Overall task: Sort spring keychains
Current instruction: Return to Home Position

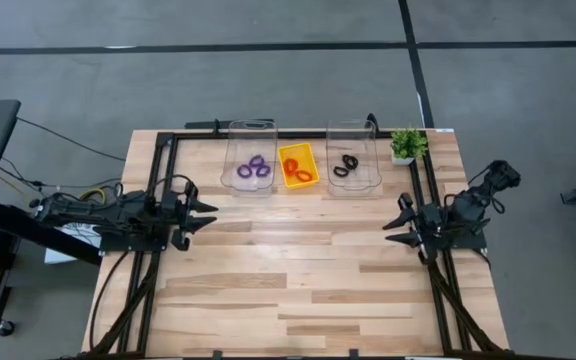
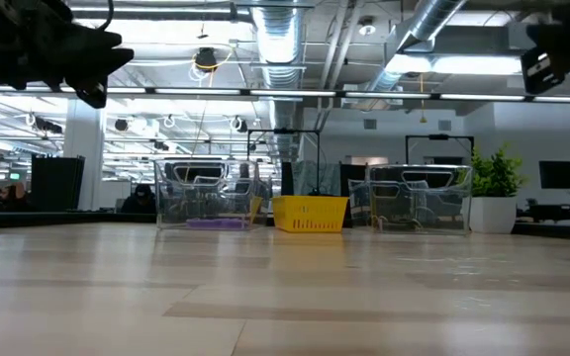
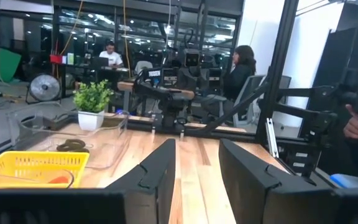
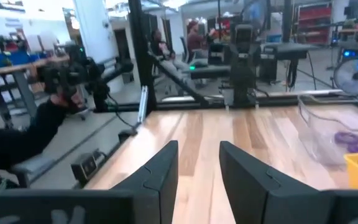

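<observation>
Left claw (image 1: 208, 214) hangs by the desk's (image 1: 298, 290) left rail with its fingers spread. The right claw (image 1: 394, 226) hangs by the right rail, spread as well, and the two point at each other. From desk level both are cut off by the picture's top edge, but dark fingers show in each upper corner.

The spring keychains lie sorted along the far edge. The purple keychains (image 1: 254, 168) are in the left clear bin (image 1: 251, 128), the orange-red keychains (image 1: 299, 172) in the yellow tray (image 1: 290, 150), and the black keychains (image 1: 345, 164) in the right clear bin (image 1: 353, 127). In each group the loops can be counted from above: three purple, two orange-red and two black. At desk level the purple ones are only a flat streak on the bin floor, the tray wall hides the orange-red ones, and the black ones cannot be picked out through the glare. The left wrist camera catches only a sliver of orange behind the tray mesh.

The three containers sit just beside one another, and a small potted plant (image 1: 407, 144) stands at the right bin's outer side, near the far right corner. Bare planks run between the claws and on to the near edge.
</observation>
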You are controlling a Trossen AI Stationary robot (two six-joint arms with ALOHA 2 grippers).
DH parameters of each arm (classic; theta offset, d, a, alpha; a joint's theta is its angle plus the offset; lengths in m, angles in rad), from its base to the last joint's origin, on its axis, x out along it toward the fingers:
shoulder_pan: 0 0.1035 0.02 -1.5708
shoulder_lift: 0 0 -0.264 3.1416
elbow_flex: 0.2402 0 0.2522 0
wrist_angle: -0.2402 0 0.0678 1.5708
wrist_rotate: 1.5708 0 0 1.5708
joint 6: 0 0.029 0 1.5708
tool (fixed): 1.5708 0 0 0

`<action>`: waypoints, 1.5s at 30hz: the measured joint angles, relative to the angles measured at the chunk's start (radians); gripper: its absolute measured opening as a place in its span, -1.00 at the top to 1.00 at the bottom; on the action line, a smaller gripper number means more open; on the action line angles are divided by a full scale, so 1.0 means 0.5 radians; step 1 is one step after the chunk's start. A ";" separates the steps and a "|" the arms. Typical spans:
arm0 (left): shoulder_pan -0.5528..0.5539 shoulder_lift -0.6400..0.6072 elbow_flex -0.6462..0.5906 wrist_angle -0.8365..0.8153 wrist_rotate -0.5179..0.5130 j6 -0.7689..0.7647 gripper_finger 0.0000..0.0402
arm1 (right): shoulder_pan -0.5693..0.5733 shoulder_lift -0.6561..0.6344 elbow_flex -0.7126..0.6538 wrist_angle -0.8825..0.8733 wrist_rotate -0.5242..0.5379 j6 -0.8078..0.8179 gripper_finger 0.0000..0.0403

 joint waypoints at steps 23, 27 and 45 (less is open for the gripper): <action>-0.002 0.071 0.002 0.033 0.000 -0.002 0.39 | 0.001 0.001 -0.309 0.417 -0.109 -0.116 0.46; -0.002 0.071 0.002 0.033 0.000 -0.002 0.40 | 0.001 0.001 -0.310 0.419 -0.108 -0.094 0.46; -0.002 0.071 0.002 0.034 0.000 -0.002 0.39 | 0.001 0.000 -0.311 0.424 -0.104 -0.093 0.46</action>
